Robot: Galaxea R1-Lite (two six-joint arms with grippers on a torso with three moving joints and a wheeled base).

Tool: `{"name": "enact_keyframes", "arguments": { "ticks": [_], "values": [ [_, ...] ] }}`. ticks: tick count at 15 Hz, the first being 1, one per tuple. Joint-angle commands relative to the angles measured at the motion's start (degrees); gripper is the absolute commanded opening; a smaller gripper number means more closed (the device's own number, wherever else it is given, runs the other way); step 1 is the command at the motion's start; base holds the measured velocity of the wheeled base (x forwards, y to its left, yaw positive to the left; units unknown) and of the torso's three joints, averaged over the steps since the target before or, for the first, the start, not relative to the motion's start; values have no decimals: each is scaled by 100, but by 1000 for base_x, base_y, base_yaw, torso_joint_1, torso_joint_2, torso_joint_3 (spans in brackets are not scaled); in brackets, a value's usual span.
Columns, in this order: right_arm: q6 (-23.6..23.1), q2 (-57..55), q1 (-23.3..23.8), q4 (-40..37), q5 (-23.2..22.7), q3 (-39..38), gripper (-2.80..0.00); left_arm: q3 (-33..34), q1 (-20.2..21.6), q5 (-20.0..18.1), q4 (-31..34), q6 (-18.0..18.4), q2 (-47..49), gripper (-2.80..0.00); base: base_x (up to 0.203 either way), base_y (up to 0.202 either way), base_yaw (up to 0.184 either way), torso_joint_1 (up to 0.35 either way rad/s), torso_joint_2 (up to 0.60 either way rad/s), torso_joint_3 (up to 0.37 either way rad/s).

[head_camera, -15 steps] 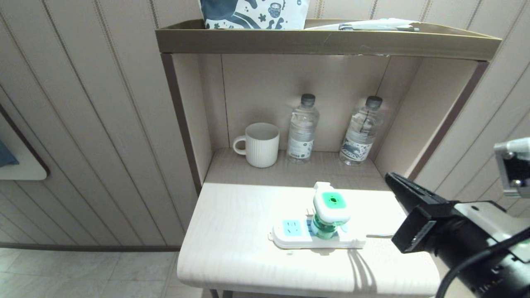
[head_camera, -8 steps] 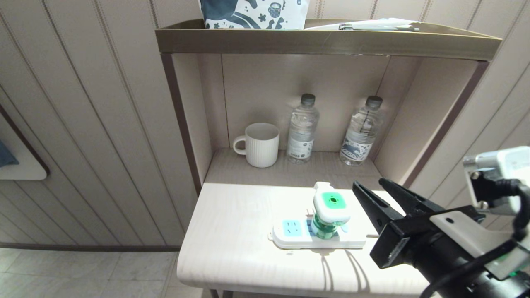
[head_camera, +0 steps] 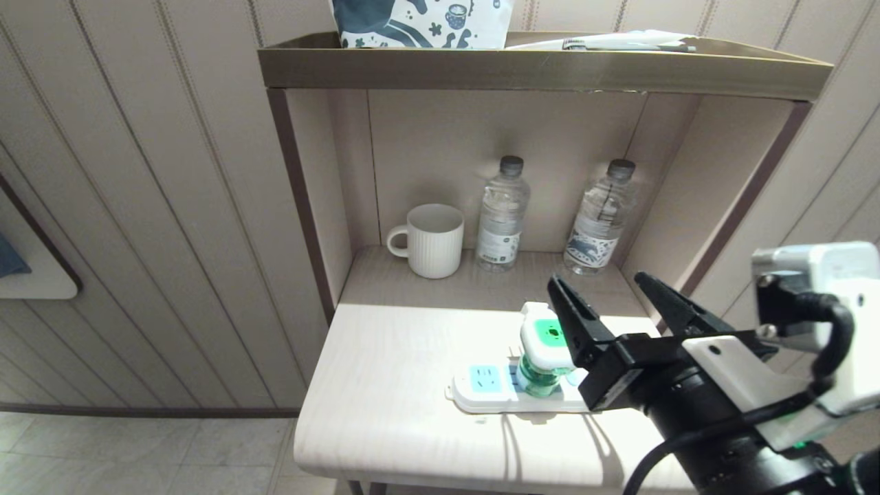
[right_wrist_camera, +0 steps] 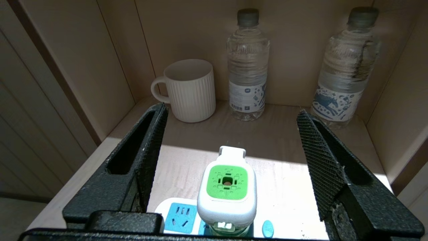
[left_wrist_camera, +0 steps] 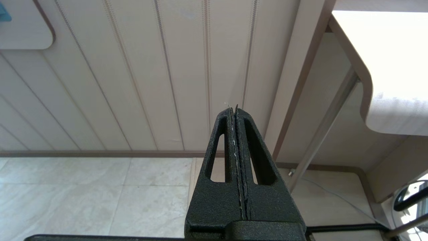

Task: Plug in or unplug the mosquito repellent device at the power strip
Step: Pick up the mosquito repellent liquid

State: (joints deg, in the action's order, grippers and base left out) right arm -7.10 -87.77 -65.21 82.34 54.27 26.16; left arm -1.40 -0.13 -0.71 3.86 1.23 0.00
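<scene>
The right gripper (head_camera: 605, 292) reaches in from the right over the front of the pale wooden table (head_camera: 385, 412), its two black fingers (right_wrist_camera: 140, 157) spread wide apart and holding nothing. In the right wrist view the mosquito repellent device (right_wrist_camera: 227, 194) sits between the fingers, touching neither of them. In the head view one finger (head_camera: 574, 320) crosses in front of the device's right edge.

The mosquito repellent device (head_camera: 543, 347) stands upright on the power strip (head_camera: 481, 388), on the middle part of the strip, with its translucent green bottle below the white head and the green centre facing up. The power strip lies flat near the front of the table, and the light-blue socket face (right_wrist_camera: 180, 217) at its left end is uncovered. A small blue button (right_wrist_camera: 267, 227) shows on the strip on the device's other side. No writing can be read on the device or the strip.

Further back, in the shaded alcove, a white ribbed mug (head_camera: 430, 240) stands on the left, with two clear water bottles (head_camera: 502, 213) to its right. Their labels carry dark blue drawings, and a barcode is visible on one; the print is too small to read.

The left gripper (left_wrist_camera: 235, 160) hangs beside the table over the tiled floor (left_wrist_camera: 83, 194), its fingers pressed together and empty.
</scene>
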Motion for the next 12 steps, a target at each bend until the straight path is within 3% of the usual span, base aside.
{"name": "enact_keyframes", "arguments": {
  "ticks": [1,12],
  "values": [
    [-44,-399,-18,308,38,-111,0,0,-4,0,1,0,0,-280,0,0,0,0,0,0],
    [-29,-950,106,743,40,-167,0,0,-4,0,1,0,0,-280,0,0,0,0,0,0]
  ]
}}
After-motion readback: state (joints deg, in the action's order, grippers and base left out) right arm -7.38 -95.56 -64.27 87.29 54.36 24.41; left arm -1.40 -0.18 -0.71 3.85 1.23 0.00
